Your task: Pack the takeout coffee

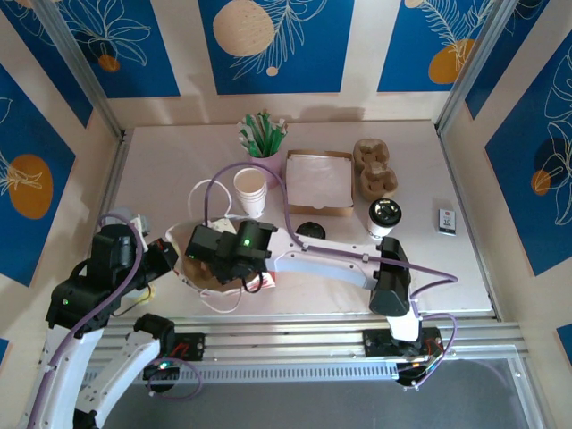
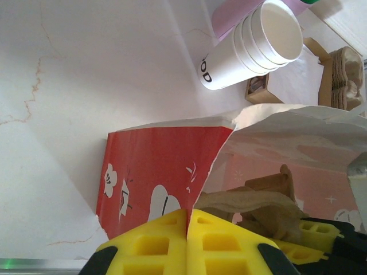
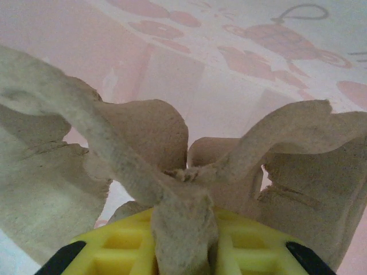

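— Looking past our left gripper (image 2: 187,222), we see its yellow pads pressed together on the rim of the paper bag (image 2: 155,166), right at the corner fold. What do we have on the other side?

— Our right gripper (image 3: 183,226) is inside the bag's mouth, its fingers narrow and clamped on the middle ridge of the pulp carrier (image 3: 51,172). The carrier's rough edges rise on both sides of the fingers, and the bag's pink inner wall is close beyond them.

— So we have little room in there. Outside, bare table (image 2: 69,86) runs beyond the bag's far edge from our left fingers, up to the stack of cups (image 2: 252,46), which stands apart from the bag.

— And the takeout coffee (image 1: 386,217)?

— We see it upright with its black lid on, well off to the right of both pairs of fingers, by the right arm's elbow. A loose lid (image 1: 311,230) lies on the table between it and the bag, with the flat box (image 1: 319,181) just behind that lid.
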Controlling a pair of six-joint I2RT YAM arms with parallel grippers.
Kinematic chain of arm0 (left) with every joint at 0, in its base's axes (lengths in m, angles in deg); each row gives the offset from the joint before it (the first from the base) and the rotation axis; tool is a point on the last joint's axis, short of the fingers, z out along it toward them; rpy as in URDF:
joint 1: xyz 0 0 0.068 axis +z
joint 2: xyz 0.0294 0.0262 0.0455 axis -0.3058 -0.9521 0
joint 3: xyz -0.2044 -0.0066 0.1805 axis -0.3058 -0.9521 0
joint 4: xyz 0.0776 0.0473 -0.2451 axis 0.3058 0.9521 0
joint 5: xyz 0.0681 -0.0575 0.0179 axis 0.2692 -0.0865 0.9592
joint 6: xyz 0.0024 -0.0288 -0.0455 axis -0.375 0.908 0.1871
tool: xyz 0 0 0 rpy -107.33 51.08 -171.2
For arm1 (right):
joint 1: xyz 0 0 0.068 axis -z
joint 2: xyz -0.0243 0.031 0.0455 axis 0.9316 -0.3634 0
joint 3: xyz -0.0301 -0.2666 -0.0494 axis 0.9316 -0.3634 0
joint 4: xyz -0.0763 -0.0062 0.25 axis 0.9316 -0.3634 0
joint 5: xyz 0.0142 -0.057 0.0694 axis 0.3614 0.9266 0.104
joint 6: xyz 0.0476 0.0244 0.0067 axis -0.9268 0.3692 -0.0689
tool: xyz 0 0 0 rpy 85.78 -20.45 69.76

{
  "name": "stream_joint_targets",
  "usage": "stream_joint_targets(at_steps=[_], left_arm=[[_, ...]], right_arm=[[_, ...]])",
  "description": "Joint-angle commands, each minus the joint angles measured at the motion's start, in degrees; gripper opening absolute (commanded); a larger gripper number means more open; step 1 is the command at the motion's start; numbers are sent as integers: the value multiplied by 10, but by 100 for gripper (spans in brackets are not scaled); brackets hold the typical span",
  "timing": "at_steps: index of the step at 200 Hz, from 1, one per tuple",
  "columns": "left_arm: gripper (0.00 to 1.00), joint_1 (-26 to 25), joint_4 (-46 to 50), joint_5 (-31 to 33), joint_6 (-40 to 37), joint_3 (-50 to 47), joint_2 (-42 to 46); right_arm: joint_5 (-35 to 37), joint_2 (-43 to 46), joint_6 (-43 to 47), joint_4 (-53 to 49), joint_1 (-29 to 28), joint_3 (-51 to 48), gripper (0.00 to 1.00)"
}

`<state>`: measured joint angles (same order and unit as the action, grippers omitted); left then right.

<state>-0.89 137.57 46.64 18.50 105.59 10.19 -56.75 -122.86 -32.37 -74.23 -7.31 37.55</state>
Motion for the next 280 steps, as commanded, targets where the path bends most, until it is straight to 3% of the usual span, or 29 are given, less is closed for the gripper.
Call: stream_joint_targets(at_steps=[1,150,192,280], left_arm=[[0,-6,1,-13,6,-7,0],[0,-6,-3,-30,8,4,-7],[0,-6,-1,-30,8,5,-6],[0,-6,0,-28,4,5,-16]], right_arm=[[-35,-29,-12,-8,16,17,22],[-31,-79,-30,-26,30,26,29],[-19,-79,-44,-22,32,8,36],[5,-51,-8,-49,21,68,75]])
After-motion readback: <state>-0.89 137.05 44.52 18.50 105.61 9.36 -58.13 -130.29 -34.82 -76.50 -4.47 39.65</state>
